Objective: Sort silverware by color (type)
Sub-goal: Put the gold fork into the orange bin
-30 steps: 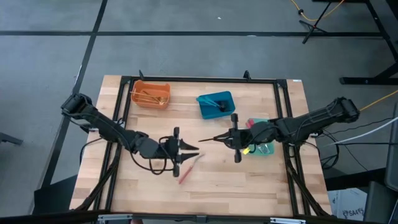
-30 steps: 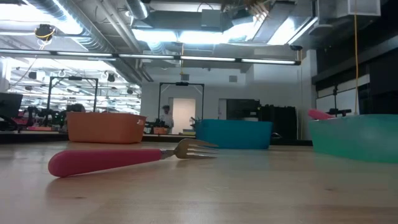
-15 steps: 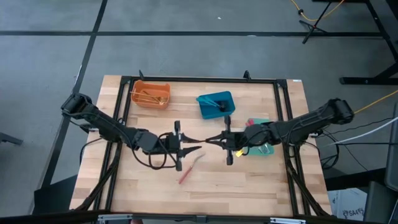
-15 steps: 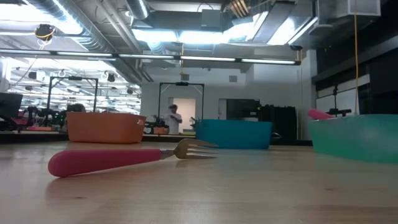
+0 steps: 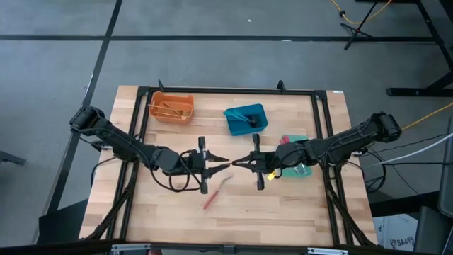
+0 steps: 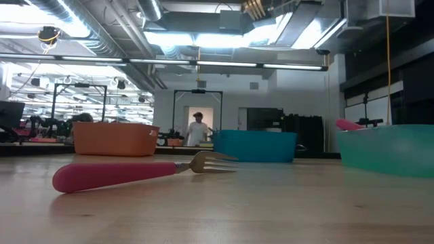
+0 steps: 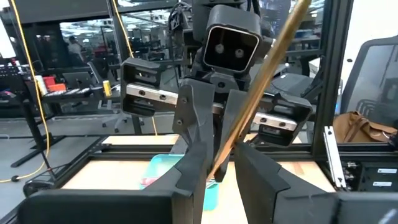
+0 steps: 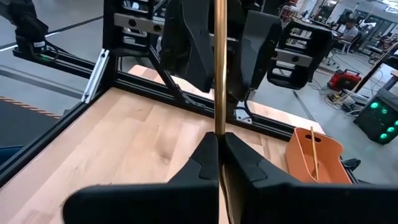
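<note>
My right gripper (image 5: 239, 161) is over the table's middle, shut on a slim gold utensil (image 8: 219, 74). My left gripper (image 5: 218, 161) faces it, open. In the left wrist view its fingers stand on either side of the gold utensil (image 7: 267, 74). Whether they touch it, I cannot tell. A red-handled fork (image 5: 216, 191) lies flat on the wood nearer the front edge. The low view shows its red handle (image 6: 115, 174) and metal tines (image 6: 213, 161). My right gripper pinches the gold utensil between its two fingers, low on the shaft (image 8: 219, 127). The fingers come level from the table's right side. The utensil is lifted clear of the table. It sticks out past the fingertips toward the left gripper, slanting upward.
An orange bin (image 5: 172, 108) with gold pieces stands at the far left. A blue bin (image 5: 246, 119) stands at the far middle. A green bin (image 5: 297, 161) sits under the right arm. A black frame edges the table. A person stands far off in the room (image 6: 197, 127).
My right gripper has moved toward the table's left with the gold utensil, closing the gap to the left gripper. My left gripper has shifted a little toward the far edge. The red fork has stayed where it was.
</note>
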Controlling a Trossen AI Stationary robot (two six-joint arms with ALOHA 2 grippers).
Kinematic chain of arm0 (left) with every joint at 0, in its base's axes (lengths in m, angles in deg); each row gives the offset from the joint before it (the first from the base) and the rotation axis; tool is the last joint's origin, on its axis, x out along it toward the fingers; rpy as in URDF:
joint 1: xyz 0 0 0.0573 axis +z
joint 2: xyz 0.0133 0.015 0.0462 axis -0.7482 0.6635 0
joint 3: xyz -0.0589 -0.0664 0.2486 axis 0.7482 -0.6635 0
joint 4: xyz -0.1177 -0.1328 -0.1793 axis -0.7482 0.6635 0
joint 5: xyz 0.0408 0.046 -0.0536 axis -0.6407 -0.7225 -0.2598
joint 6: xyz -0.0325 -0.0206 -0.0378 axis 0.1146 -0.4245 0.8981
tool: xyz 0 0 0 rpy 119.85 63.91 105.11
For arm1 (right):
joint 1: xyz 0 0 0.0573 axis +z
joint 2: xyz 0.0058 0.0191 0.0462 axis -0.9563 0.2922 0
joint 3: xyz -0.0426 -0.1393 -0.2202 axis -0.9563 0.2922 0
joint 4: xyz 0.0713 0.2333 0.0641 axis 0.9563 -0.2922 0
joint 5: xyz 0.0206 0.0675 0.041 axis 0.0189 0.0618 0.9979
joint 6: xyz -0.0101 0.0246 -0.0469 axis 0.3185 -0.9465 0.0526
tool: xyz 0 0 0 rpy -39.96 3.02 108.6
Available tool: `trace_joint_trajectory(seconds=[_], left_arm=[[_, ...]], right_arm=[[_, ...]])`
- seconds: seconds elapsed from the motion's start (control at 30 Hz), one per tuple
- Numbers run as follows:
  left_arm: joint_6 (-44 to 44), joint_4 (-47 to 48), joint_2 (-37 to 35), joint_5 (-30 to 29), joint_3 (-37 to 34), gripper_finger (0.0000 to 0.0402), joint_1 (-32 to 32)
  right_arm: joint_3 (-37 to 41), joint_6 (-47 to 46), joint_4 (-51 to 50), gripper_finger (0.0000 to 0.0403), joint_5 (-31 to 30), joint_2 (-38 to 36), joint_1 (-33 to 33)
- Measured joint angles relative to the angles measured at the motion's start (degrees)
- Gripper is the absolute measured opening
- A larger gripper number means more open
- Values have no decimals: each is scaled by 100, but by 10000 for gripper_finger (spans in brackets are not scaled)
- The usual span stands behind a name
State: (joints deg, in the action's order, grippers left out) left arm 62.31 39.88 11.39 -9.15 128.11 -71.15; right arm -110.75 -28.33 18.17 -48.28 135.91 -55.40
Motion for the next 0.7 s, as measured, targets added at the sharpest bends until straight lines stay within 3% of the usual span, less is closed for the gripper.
trace_joint_trajectory(seconds=[0.7], left_arm=[[-288,-350,0,491,2,75,61]], right_arm=[[0,0,-3,1,39,0,0]])
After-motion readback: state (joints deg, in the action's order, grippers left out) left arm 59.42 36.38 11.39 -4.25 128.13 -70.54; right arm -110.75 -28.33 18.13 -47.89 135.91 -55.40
